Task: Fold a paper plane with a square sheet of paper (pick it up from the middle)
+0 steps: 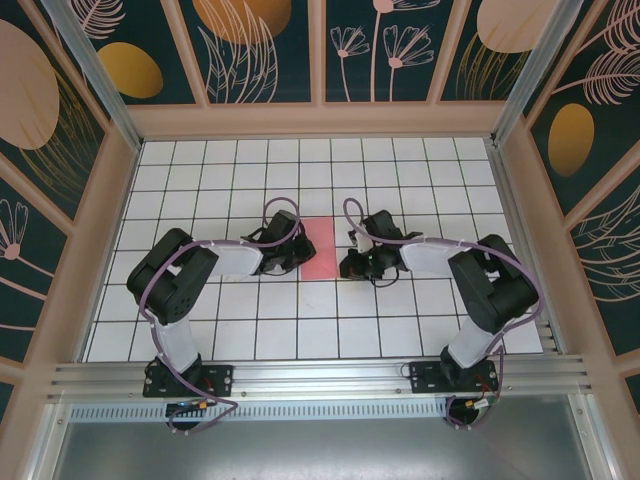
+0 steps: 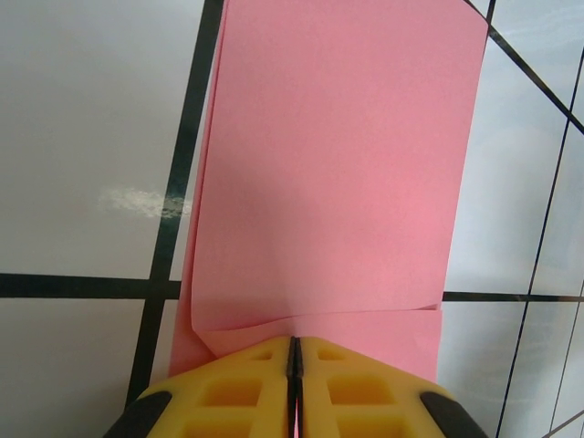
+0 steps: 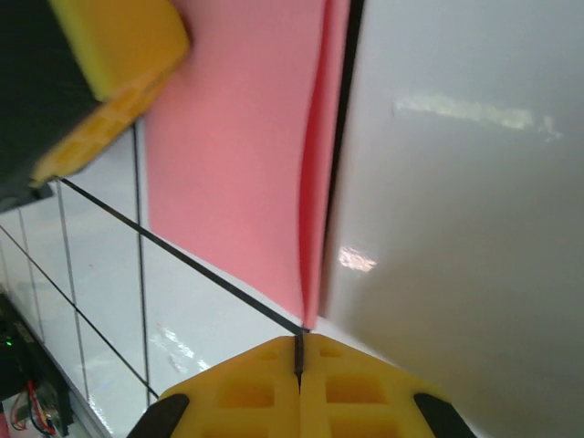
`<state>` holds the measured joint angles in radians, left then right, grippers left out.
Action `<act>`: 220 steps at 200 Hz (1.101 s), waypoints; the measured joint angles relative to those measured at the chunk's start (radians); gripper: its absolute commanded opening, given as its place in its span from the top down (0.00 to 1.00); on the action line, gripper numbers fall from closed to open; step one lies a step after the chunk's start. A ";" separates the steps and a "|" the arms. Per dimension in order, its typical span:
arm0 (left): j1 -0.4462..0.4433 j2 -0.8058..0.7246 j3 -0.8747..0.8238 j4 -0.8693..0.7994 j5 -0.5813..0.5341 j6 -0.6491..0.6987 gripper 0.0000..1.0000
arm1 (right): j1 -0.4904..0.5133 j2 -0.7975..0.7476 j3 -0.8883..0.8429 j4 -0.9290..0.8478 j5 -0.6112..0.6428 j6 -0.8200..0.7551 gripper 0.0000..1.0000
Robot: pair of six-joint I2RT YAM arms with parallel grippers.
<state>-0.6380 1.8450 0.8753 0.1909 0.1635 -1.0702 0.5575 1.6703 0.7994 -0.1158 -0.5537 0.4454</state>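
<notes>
White tiled table with dark grid lines, walled in by panels painted with pale leaves, flowers and orange ovals on dark green. Seen from above: aluminium rail along the near edge, two black-and-white arms bolted to it, purple cables looped over both. Salmon-pink sheet of paper flat on the tiles near the middle, folded to a tall narrow rectangle, lying between the two grippers. Left gripper at its left edge, right gripper near its lower right corner.

From the left wrist: yellow fingers of the left gripper pressed together, only a thin dark seam between them, tips resting at the near edge of the sheet of paper. Two layers visible, the upper one a little askew, the lower one peeking out along the left and near edges. Shallow curved crease just ahead of the tips. Impossible to tell whether any paper is pinched in the seam.

From the right wrist: right gripper fully closed, its tip touching the near corner of the sheet of paper, whose right edge stands slightly raised off the tile. Yellow finger of the left gripper at the far side of the sheet.
</notes>
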 measured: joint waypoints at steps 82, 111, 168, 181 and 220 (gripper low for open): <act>0.001 0.002 0.025 -0.015 0.028 0.043 0.85 | 0.015 0.127 0.081 0.031 0.013 0.060 0.99; 0.001 -0.010 0.024 -0.008 0.056 0.054 0.85 | 0.013 0.128 0.082 0.036 0.013 0.062 0.99; -0.024 -0.019 0.004 0.053 0.120 0.045 0.86 | 0.013 0.128 0.080 0.038 0.014 0.067 1.00; -0.032 -0.019 -0.002 0.053 0.127 0.044 0.86 | 0.013 0.128 0.080 0.038 0.014 0.070 1.00; -0.049 -0.017 -0.006 0.068 0.151 0.040 0.86 | 0.013 0.129 0.080 0.038 0.015 0.070 1.00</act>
<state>-0.6872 1.8278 0.8692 0.2584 0.3141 -1.0298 0.5709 1.7992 0.8791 -0.0780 -0.5388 0.5152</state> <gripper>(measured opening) 0.136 0.065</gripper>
